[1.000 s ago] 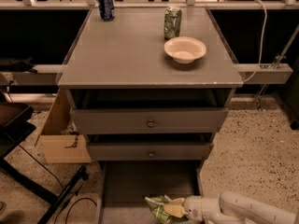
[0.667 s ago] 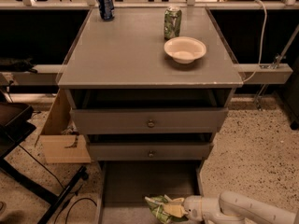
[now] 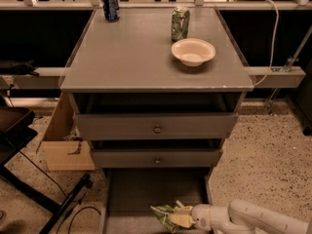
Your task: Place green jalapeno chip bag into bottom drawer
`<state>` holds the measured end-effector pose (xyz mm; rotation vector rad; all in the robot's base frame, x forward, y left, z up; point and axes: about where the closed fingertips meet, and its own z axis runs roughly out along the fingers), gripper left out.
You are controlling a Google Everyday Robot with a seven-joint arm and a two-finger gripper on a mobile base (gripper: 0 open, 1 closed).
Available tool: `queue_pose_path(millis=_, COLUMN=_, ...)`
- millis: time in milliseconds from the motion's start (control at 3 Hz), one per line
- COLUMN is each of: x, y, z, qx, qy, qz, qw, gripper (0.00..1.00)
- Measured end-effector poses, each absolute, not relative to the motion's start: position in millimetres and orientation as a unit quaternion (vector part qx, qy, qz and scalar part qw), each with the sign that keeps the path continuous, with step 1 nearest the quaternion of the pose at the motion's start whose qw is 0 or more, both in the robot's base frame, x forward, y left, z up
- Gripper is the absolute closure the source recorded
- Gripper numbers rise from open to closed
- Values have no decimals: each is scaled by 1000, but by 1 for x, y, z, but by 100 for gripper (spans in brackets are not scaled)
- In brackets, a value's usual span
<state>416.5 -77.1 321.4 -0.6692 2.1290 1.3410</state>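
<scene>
- Nearest me, the gripper point(image 3: 181, 219) sits at the bottom edge of the view. It reaches in from the right on its white arm point(image 3: 253, 221), low over the front of the pulled-out tray.
- Its pincer is spreading open at the green jalapeno chip bag point(image 3: 164, 214). The crumpled foil sticks out to the left of the fingertips.
- The bag is already inside the outline of the bottom drawer point(image 3: 146, 189), over the front part of the floor, toward the right side. I cannot tell whether it touches the floor or hangs just above it.
- My judgement is that the step in hand is the release. I would keep spreading the pincer slowly so the light bag does not cling to a pad and lift out.
- I would want the foil to lie a little further in, away from the front lip and the right wall, so the bag cannot snag when the drawer shuts.
- I would pull the arm out low and to the right, away from the middle drawer point(image 3: 157, 159) and top drawer point(image 3: 157, 128) that overhang behind.
- Farthest off, the white bowl point(image 3: 193, 51), green can point(image 3: 180, 23) and blue can point(image 3: 110, 5) stand on the cabinet top point(image 3: 126, 57), well apart from the work. I leave them alone.
</scene>
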Motion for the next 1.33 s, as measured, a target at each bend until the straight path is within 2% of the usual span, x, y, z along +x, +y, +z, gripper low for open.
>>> queue_pose_path(millis=333, x=416, y=-77, z=321, qx=-248, qy=788, qz=497, qw=266, gripper=4)
queue_pose_path(millis=1000, x=409, y=-69, z=336, qx=-267, qy=768, qz=511, qw=277, gripper=0)
queue_pose_path(millis=1333, x=379, y=-87, z=381, qx=-328, qy=751, qz=498, qw=283, gripper=0)
